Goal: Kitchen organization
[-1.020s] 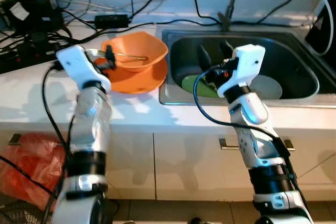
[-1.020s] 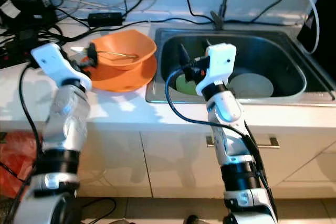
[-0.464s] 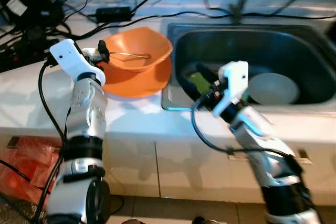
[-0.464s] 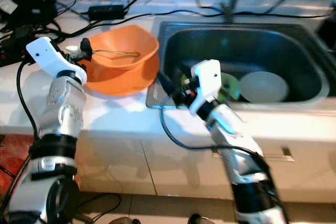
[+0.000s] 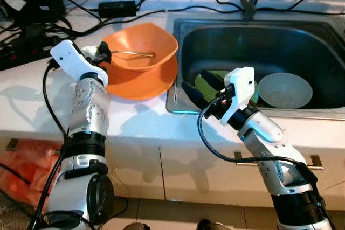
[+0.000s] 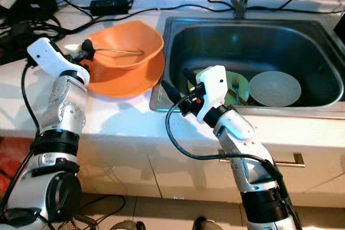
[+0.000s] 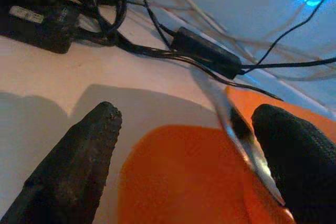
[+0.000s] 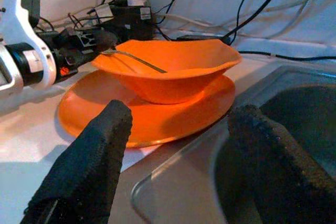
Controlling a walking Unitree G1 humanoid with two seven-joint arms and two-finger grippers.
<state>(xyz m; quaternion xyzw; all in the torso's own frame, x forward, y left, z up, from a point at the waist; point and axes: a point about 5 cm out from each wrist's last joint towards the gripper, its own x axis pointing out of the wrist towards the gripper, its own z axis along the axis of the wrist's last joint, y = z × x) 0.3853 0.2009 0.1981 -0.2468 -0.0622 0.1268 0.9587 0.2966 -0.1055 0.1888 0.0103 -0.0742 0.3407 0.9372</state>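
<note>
An orange bowl (image 5: 141, 53) sits nested on an orange plate (image 5: 145, 83) on the white counter (image 5: 32, 92), just beside the sink's (image 5: 302, 112) near rim; stacked this way, the two probably form a group waiting to be sorted. A metal spoon (image 5: 132, 54) lies across the bowl, its handle passing over the rim on the side away from the sink, toward the left gripper (image 5: 102, 57). That gripper hovers at the bowl's far edge from the sink with its fingers (image 7: 79, 161) spread wide and holding nothing (the spoon handle lies between them, close to one finger). The left forearm rises steeply from below the counter, wrist bent toward the bowl. Inside the sink rest a green plate (image 5: 207, 82) and, beyond it from the bowl, a pale grey bowl (image 5: 284, 90). The right gripper (image 5: 195, 86) hangs over the sink's corner nearest the orange plate, fingers (image 8: 89, 156) well apart and empty, pointing toward the bowl; its forearm slants up from the cabinet front. Cables and a power adapter (image 5: 116, 8) lie behind the bowl, against the wall.
</note>
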